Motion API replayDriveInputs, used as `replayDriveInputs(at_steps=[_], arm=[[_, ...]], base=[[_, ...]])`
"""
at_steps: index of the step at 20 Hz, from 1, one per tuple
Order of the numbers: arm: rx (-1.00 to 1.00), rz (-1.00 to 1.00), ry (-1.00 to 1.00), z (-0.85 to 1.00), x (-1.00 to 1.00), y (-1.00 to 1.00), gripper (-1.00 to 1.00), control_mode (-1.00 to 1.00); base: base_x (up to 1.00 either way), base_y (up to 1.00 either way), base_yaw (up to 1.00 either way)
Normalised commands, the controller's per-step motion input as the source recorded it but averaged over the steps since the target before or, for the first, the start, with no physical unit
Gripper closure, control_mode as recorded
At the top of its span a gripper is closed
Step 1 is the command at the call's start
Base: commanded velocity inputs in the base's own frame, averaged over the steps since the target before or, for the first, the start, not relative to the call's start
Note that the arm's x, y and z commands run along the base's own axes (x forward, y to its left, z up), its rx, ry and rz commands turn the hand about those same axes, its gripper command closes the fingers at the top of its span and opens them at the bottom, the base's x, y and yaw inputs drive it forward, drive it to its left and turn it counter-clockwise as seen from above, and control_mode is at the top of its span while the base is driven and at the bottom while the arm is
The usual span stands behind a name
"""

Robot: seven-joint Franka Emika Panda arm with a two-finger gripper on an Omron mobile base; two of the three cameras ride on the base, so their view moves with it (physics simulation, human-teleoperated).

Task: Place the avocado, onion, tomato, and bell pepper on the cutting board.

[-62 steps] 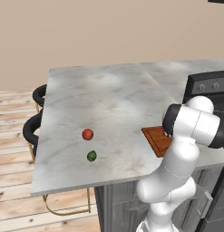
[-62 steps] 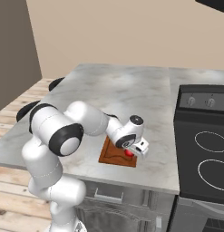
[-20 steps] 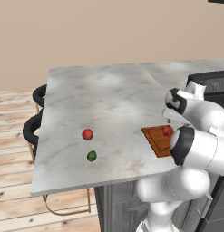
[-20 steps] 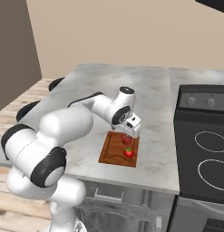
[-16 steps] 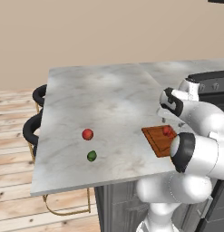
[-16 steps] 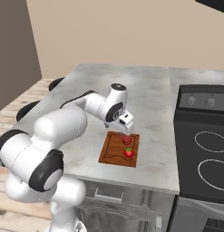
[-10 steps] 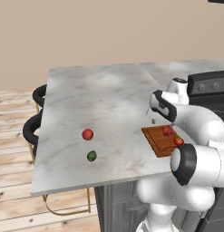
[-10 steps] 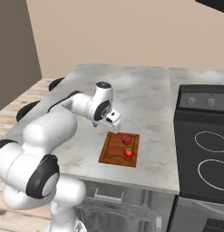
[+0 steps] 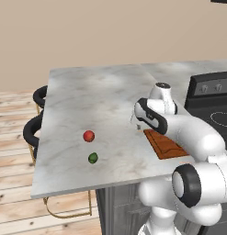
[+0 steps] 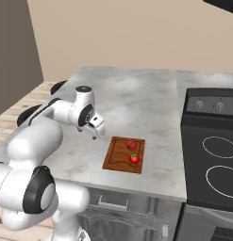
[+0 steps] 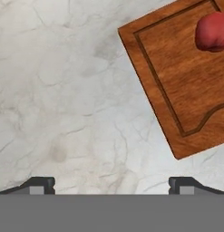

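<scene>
The cutting board (image 10: pixel 117 158) lies near the counter's front edge. On it sit a tomato (image 10: pixel 133 158) with a green top and a duller red piece (image 10: pixel 132 145); I cannot tell whether that piece is the onion or the bell pepper. The board (image 11: pixel 177 86) and the dull red piece (image 11: pixel 213 31) fill the hand view's upper right. My gripper (image 10: pixel 96 134) hangs open and empty over bare marble just left of the board (image 9: pixel 163 144). Farther left on the counter lie the dark green avocado (image 9: pixel 93 158) and a red ball (image 9: pixel 88 136), well apart from my gripper (image 9: pixel 137 123).
The marble counter (image 9: pixel 87 96) stretches wide between board and avocado. A black stove (image 10: pixel 217 160) stands right of the counter. Black stools (image 9: pixel 34 128) sit off the counter's left edge, over wooden floor.
My arm has swung left off the cutting board to the bare counter beside it, gripper now open. Both red pieces stay on the board; the avocado and red ball have not moved.
</scene>
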Motion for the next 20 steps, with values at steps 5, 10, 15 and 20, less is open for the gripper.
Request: replayDriveInputs(at_steps=[5,10,15,20], arm=[[0.00,0.00,0.00,0.00,0.00,0.72,-1.00,-1.00],[0.00,0.00,0.00,0.00,0.00,0.72,-1.00,-1.00],[0.01,0.00,0.00,0.00,0.00,0.67,-1.00,-1.00],[0.02,0.00,0.00,0.00,0.00,0.58,-1.00,-1.00]], base=[[0.00,0.00,0.00],[0.00,0.00,0.00],[0.00,0.00,0.00],[0.00,0.00,0.00]])
